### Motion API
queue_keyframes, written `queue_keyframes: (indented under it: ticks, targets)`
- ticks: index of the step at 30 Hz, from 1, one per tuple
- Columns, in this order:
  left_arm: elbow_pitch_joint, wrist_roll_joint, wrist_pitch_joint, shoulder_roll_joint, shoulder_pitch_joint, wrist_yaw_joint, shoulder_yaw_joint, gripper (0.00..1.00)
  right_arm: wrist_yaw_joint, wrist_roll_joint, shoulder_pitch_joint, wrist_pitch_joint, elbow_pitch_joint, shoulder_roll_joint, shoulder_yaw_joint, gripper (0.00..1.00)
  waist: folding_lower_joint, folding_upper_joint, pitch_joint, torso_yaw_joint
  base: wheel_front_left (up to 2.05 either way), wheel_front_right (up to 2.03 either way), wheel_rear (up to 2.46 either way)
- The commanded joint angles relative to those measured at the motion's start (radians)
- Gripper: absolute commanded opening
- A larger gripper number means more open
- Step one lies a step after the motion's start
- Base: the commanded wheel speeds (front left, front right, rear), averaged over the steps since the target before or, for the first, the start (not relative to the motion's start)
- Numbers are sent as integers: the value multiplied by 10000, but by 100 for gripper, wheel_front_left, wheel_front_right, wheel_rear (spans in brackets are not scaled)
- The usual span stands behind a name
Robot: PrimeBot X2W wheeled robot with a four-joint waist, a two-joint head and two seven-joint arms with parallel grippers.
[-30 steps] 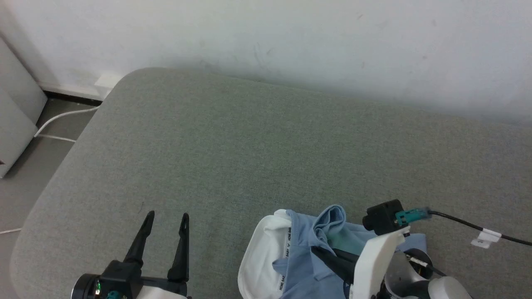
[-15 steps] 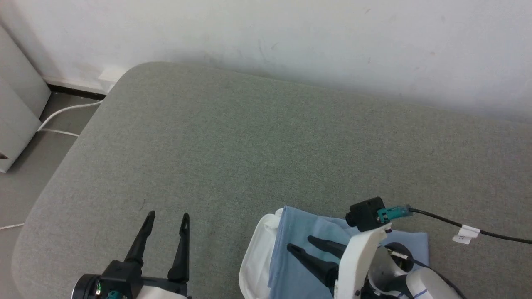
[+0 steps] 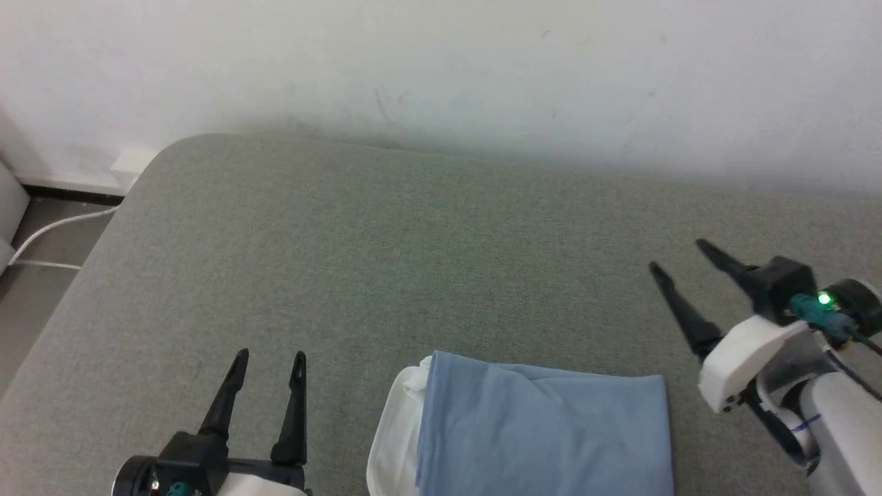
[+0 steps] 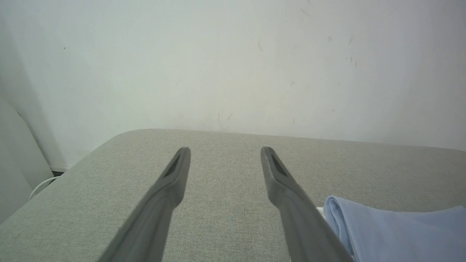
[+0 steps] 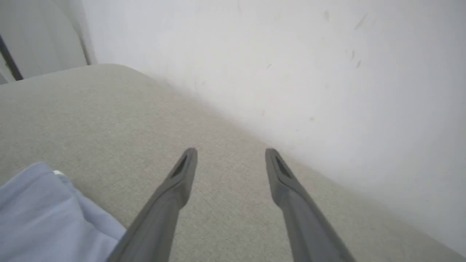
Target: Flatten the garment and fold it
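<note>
Polo shirt (image 3: pixel 544 427), light blue knit, lies folded at 6 o'clock on grey fabric cushion (image 3: pixel 386 262). Left gripper (image 3: pixel 270 355) at 7 o'clock, right gripper (image 3: pixel 678 255) at 3 o'clock: both spread, empty.

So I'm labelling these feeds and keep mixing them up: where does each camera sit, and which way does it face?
Head view: on the head, looking forward and down at the grey padded surface and folded garment; left gripper lower left, right gripper at right, both open.
Left wrist view: on the left wrist, looking along its own fingers across the surface to the white wall.
Right wrist view: on the right wrist, along its own fingers toward the wall.
Shared: both wrist views catch an edge of the garment.
</note>
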Motion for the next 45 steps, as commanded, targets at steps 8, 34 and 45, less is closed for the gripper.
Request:
queue_keyframes:
  ticks: [8, 34, 45]
  targets:
    - [-147, -290, -47, -20, -110, 84, 65, 100, -7, -1170, 1467, -2123, -686, 493, -2917, 100, -1, 0, -33, -688, 0, 0, 0]
    - [13, -369, -47, -20, -453, -41, -38, 100, -7, 2991, 4868, 2949, -3330, 1136, -2493, 100, -1, 0, 915, -1120, 0, 0, 0]
    - [245, -518, -47, -20, -801, 5, -205, 100, -7, 5222, 4187, 5538, -2471, 1289, -2272, 100, -1, 0, 1426, -613, 0, 0, 0]
